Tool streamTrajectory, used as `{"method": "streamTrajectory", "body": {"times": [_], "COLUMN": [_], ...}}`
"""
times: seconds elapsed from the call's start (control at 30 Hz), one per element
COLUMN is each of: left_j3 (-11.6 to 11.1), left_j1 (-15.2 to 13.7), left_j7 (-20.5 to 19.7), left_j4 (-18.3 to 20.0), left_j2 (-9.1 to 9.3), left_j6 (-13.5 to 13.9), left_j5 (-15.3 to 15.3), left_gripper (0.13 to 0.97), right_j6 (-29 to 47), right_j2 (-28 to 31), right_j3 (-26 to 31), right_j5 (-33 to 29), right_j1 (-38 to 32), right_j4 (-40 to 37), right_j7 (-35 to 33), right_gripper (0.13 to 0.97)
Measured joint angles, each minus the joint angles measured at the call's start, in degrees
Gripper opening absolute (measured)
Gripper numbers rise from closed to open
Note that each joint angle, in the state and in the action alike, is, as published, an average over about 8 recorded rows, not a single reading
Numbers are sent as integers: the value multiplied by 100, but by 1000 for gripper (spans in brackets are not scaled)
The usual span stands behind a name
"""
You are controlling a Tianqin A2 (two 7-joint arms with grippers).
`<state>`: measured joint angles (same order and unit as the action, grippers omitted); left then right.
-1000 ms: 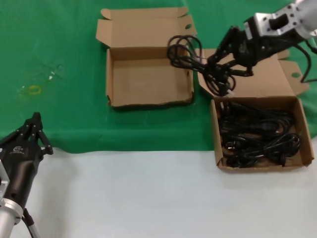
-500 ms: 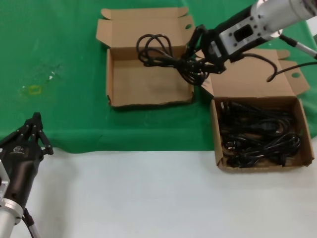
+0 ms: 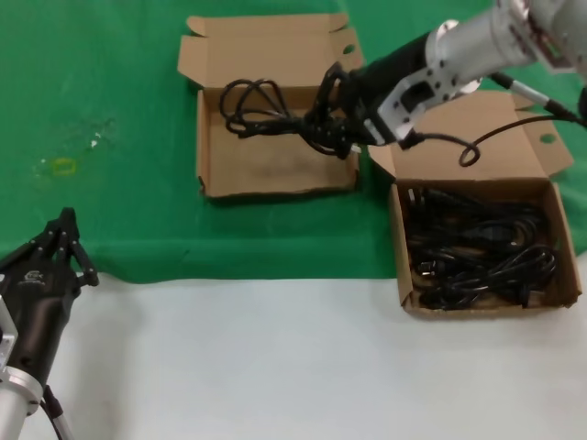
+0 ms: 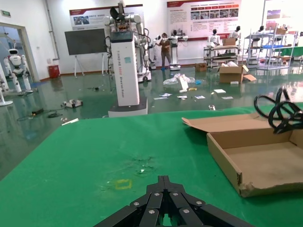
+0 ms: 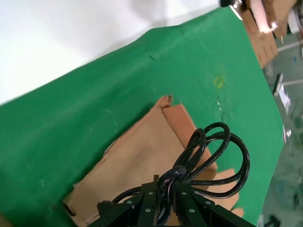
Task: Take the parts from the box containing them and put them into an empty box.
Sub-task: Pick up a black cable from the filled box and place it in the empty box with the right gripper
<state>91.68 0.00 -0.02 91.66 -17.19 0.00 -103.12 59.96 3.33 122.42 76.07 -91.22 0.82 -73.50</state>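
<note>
Right pincer is clamped tight on a coiled black cable, carrying it in the air over the empty box, its loops hanging over the box's far half. That box sits open on the green cloth, lid flap folded back. Just beside it, on the robot's right, the box containing them lies open too, packed with more black cables. At the near left corner, the left pincer hovers well above the table at the cloth's edge over the white worktop, fingers drawn together to a point, gripping nothing.
</note>
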Motion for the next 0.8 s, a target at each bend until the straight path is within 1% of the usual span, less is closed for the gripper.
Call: {"method": "streamTrajectory", "body": {"times": [0.17,0.33,0.8], "left_j3": [0,0,0], "left_j1": [0,0,0], "left_j7": [0,0,0], "left_j4": [0,0,0], "left_j2": [0,0,0], "left_j6": [0,0,0], "left_j5": [0,0,0], "left_gripper": [144,144,144], "right_j6": [-229,-503,-1167], "right_j2": [-84,-144,-208], "right_j3": [-42,-34,-52], "right_j5": [28,6,-9], "right_j1": [130,217,383], "right_j4": [-7,-16,-37], "right_j7": [-598,-971,-1229], "right_gripper": [181,181,181]}}
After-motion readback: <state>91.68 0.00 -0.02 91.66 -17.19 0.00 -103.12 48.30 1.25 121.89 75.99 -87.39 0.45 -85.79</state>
